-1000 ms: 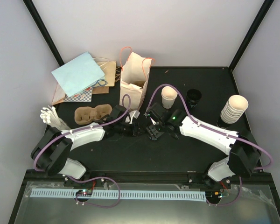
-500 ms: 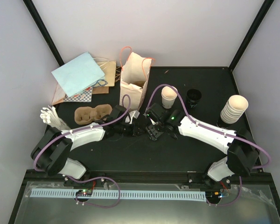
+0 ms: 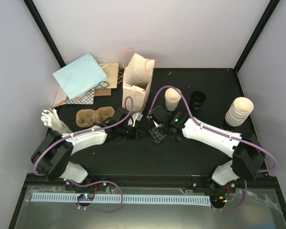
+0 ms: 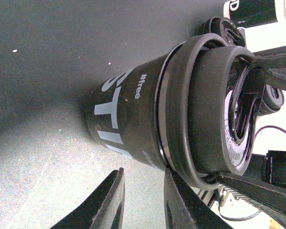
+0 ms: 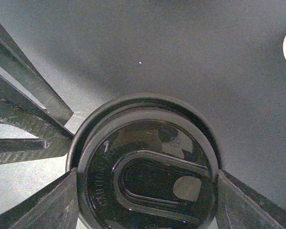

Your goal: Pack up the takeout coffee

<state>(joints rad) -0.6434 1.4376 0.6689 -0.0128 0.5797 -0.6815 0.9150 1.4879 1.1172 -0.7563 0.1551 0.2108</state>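
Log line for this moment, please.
stage: lidding | right gripper: part open at black lid atop black cup | left gripper: beside cup, narrowly open, empty | cup: upright on table

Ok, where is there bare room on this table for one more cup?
Free: the near strip of table between the left arm and right arm; also the far right corner behind the cream cup and cup stack. Crowded: the middle around the lidded cup, and the back left by the paper bag.

Top view bright, even; wrist views grainy; soft glare on lid (image 5: 148,176).
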